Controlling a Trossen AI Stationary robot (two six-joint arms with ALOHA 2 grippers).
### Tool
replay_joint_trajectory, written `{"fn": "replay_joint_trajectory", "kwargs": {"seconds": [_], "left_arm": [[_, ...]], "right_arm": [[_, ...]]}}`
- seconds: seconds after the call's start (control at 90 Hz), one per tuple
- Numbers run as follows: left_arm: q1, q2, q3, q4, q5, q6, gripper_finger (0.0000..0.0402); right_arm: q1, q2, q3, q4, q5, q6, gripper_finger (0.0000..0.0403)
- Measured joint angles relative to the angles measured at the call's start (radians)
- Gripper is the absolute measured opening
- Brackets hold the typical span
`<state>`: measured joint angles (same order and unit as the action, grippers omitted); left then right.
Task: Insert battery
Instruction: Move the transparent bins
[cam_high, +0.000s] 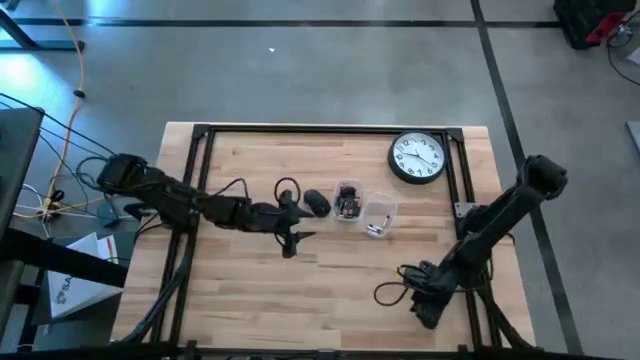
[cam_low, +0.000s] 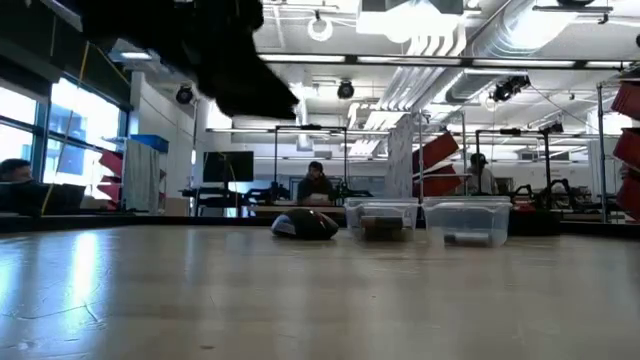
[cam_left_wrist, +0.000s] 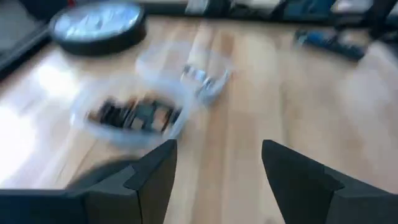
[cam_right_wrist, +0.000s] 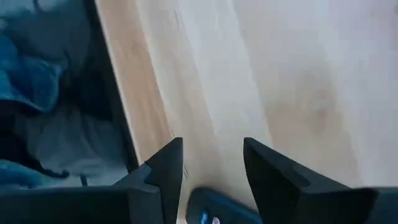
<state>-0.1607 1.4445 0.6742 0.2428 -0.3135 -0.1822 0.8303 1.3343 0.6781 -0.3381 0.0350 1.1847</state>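
Observation:
A black, rounded mouse-like device (cam_high: 317, 202) lies on the wooden table mid-centre, also in the low view (cam_low: 305, 225). Right of it stand two small clear tubs. One tub (cam_high: 347, 200) holds dark and brownish small parts (cam_left_wrist: 134, 115). The other tub (cam_high: 378, 214) holds a silvery piece (cam_left_wrist: 202, 78). The blur keeps me from picking out a battery. My left gripper (cam_high: 297, 238) hovers open just near-side of the black device, fingers (cam_left_wrist: 155, 171) pointing toward the tubs. My right gripper (cam_high: 425, 300) waits open (cam_right_wrist: 211, 146) over the near right of the table.
A round wall clock (cam_high: 417, 158) with a black rim lies face up at the far right of the table. A black frame (cam_high: 200, 180) runs along the table's edges. Bare wood stretches across the near half of the table (cam_high: 340, 290).

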Motion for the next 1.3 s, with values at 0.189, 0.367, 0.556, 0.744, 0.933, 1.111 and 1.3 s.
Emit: {"fn": "replay_joint_trajectory", "kwargs": {"seconds": [0.189, 0.367, 0.556, 0.744, 0.933, 1.111, 1.3], "left_arm": [[0.147, 0.012, -0.062, -0.009, -0.205, -0.050, 0.0210], [0.277, 0.081, -0.073, -0.049, -0.208, -0.084, 0.0206], [0.338, 0.217, -0.074, 0.024, -0.092, -0.043, 0.0206], [0.317, 0.240, -0.073, 0.094, -0.073, 0.045, 0.0206], [0.287, 0.211, -0.072, 0.096, -0.071, 0.099, 0.0206], [0.278, 0.206, -0.072, 0.115, -0.030, 0.124, 0.0206], [0.295, 0.206, -0.072, 0.114, -0.054, 0.133, 0.0206]], "right_arm": [[-0.001, -0.091, 0.000, -0.090, 0.176, 0.005, 0.0137], [-0.009, -0.110, 0.000, -0.206, 0.277, 0.033, 0.0137], [-0.049, -0.110, 0.000, -0.231, 0.338, 0.061, 0.0137], [-0.108, -0.110, 0.000, -0.244, 0.381, 0.045, 0.0137], [-0.213, -0.109, 0.000, -0.295, 0.395, -0.068, 0.0138], [-0.321, -0.109, 0.000, -0.280, 0.431, -0.216, 0.0138], [-0.447, -0.101, 0.000, -0.070, 0.484, -0.436, 0.0138]]}}
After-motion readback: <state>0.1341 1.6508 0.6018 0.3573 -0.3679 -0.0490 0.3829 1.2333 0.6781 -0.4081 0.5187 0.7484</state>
